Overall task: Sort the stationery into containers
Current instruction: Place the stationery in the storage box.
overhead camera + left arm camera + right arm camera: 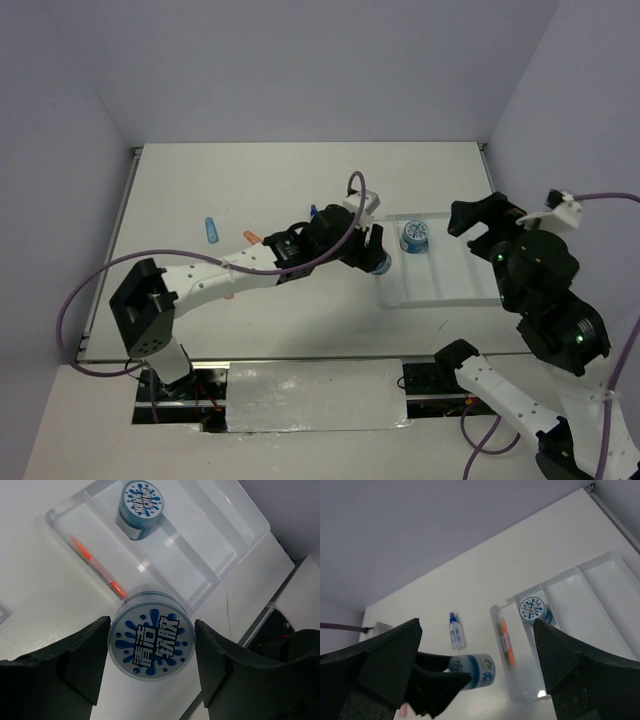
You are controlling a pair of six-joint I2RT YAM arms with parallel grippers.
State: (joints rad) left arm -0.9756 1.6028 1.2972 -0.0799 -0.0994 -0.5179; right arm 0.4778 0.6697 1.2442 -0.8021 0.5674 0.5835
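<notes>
Left arm stretched forward-right; left claw (372,252) clamped on blue-white tub (150,647). Right arm lifted; right claw (476,630) spread wide, empty.

- Bright, even light from overhead; the white bench (300,190) looks nearly washed out.
- Shadows are faint and soft.
- A small glint shows on the clear tray (600,595) corner.
- In the wrist views, the near jaws are dark and blurred.

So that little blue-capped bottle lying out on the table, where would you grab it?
The little bottle seems to lie flat on its side on the table, with both long sides exposed. So I'd probably take it around the middle of the clear body, coming straight down from above and squeezing across its narrow width. The cap end looks too small to hold well.
</notes>
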